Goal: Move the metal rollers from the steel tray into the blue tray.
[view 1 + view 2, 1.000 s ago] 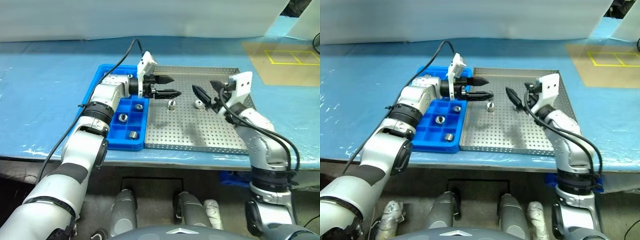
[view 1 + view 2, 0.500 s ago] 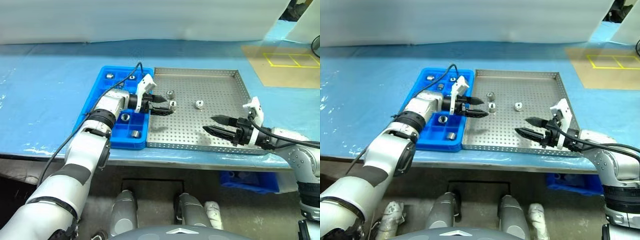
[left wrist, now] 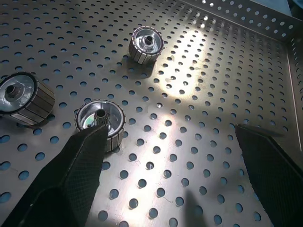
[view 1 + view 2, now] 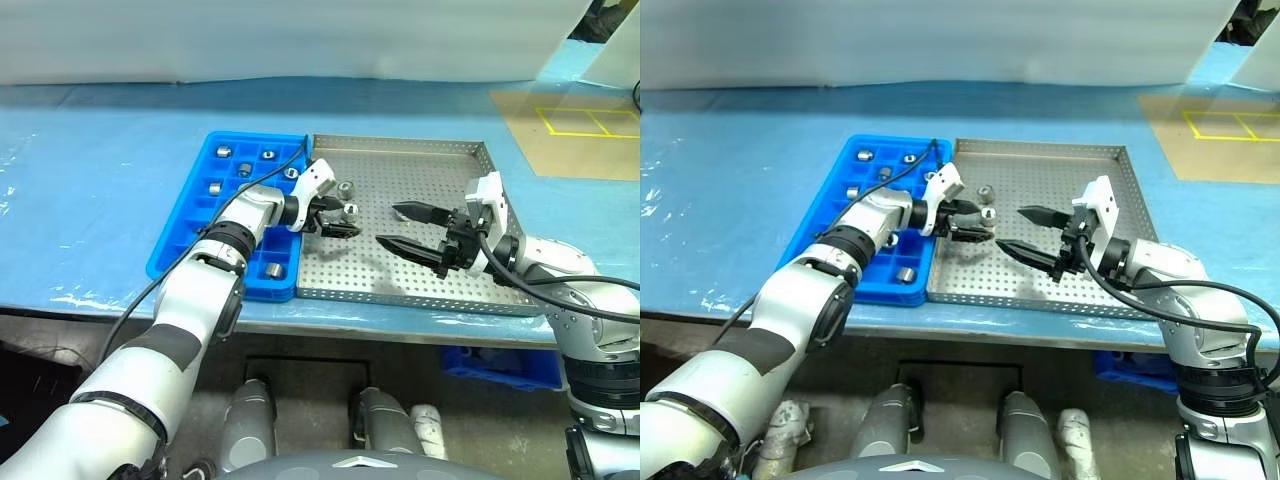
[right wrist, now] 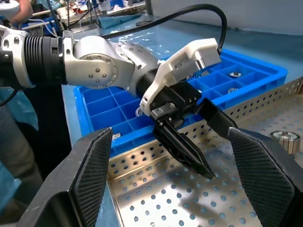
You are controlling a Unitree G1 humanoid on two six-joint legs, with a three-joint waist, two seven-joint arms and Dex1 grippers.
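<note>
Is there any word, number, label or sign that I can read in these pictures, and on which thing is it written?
None: no word, number or label can be read on the steel tray, the blue tray, the metal rollers or either gripper.
The yellow lines on the brown mat are only rectangles, not text.

A blue plastic sheet (image 4: 90, 190) covered the table and wrinkled a little near its front edge. Beyond it stood a white sheet (image 4: 300, 40) like a backdrop, and at the far right corner lay a tan board (image 4: 575, 130) marked with yellow rectangular outlines (image 4: 585, 116). Under the table's front edge, toward the right, a blue crate (image 4: 495, 362) sat on the floor, and in the right wrist view a cluttered workbench (image 5: 94, 9) showed far off.
</note>
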